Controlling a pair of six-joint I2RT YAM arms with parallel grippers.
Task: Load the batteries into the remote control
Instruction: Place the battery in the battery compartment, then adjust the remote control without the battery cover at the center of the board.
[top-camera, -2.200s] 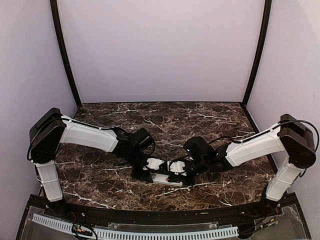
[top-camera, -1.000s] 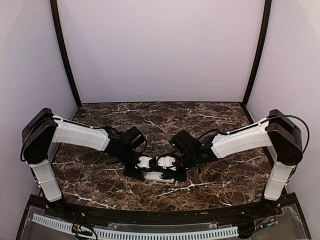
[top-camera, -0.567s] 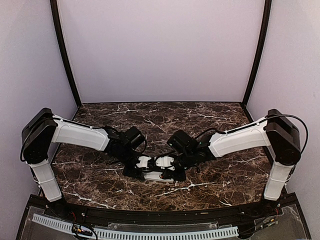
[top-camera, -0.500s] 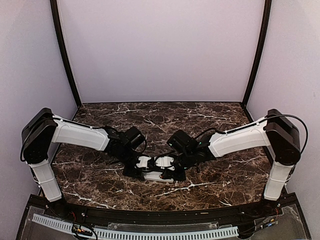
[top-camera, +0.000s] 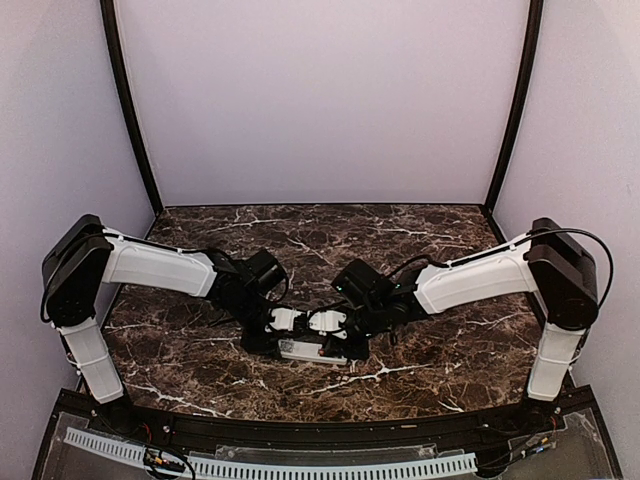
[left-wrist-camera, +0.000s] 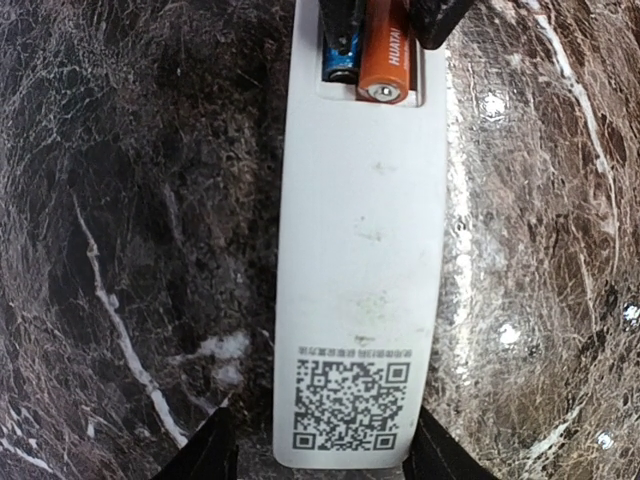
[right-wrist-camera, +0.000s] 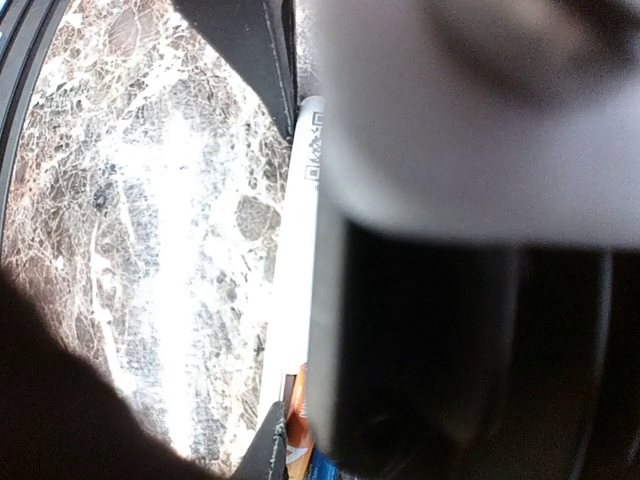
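remote control (left-wrist-camera: 360, 250) lies back-up on the marble table (left-wrist-camera: 120, 200), the orange battery (left-wrist-camera: 385, 60) and blue battery (left-wrist-camera: 340, 62) side by side in its recess. left tool (left-wrist-camera: 325, 455) straddles the qr-label end with its fingers spread, a gap on 1 side. right tool (left-wrist-camera: 390, 12) flanks the orange cell; i cannot tell whether it pinches. the remote looks light, stiff and slick, likely to skate on the table, so brace its 2 long edges.

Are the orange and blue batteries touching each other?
Touching. Left wrist view shows the orange battery lying flush against the blue battery inside the remote control.
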